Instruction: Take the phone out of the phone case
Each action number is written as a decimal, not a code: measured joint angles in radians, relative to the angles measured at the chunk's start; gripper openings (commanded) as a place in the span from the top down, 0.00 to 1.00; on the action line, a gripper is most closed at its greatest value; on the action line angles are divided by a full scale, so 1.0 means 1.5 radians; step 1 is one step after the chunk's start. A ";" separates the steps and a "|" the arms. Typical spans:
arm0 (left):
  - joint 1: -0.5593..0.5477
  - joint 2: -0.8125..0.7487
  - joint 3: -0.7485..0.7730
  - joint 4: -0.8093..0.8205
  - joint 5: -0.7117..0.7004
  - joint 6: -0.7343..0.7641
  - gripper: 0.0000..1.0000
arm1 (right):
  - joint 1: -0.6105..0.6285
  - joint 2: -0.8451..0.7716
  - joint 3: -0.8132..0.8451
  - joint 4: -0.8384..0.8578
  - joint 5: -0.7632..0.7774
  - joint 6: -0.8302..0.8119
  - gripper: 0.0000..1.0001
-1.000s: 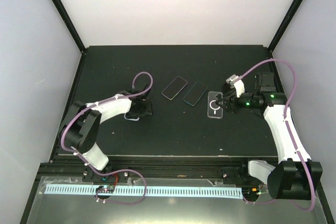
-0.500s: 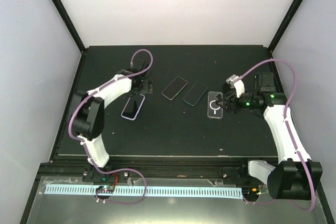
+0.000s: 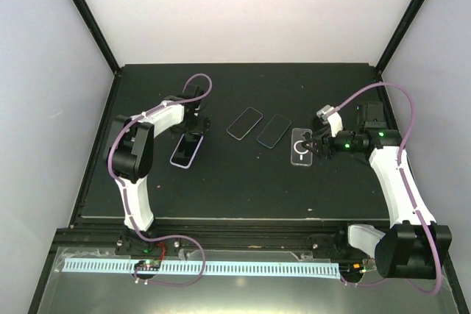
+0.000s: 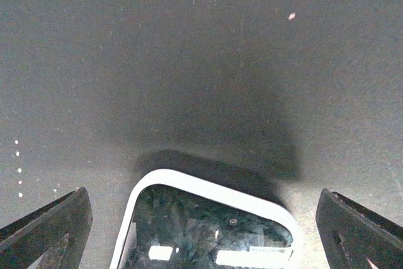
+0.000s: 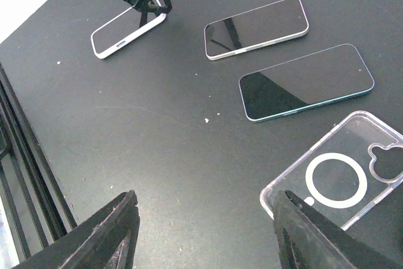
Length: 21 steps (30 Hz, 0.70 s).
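A phone (image 3: 185, 154) with a pale rim lies flat, screen up, on the black table at the left. My left gripper (image 3: 193, 131) hovers over its far end, open. In the left wrist view the phone's (image 4: 208, 228) rounded end sits between the wide-apart fingers (image 4: 50, 231) with gaps on both sides. The clear phone case (image 3: 300, 146), with a white ring on its back, lies empty at the right. My right gripper (image 5: 204, 209) is open, holding nothing; its right finger (image 5: 302, 228) overlaps the near corner of the case (image 5: 340, 174).
Two more phones lie screen up between the arms: a silver-edged one (image 3: 244, 123) and a teal-edged one (image 3: 274, 130). In the right wrist view they show as the silver phone (image 5: 255, 28) and the teal phone (image 5: 305, 81). Black frame rails border the table.
My left gripper has opened and let go of the pale-rimmed phone, which now lies flat. It pulled back toward the far side, then settled over the phone's far end. The right arm has not moved.
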 measured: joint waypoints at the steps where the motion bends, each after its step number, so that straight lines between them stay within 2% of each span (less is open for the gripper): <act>1: 0.003 0.000 -0.006 0.003 0.007 0.003 0.01 | -0.001 0.000 0.000 -0.001 -0.002 0.000 0.40; 15: 0.007 0.015 -0.004 -0.061 0.042 0.049 0.01 | -0.001 -0.001 0.000 -0.011 -0.023 -0.011 0.40; 21: -0.004 0.013 -0.007 -0.069 0.044 0.048 0.08 | -0.001 -0.001 0.000 -0.017 -0.029 -0.018 0.40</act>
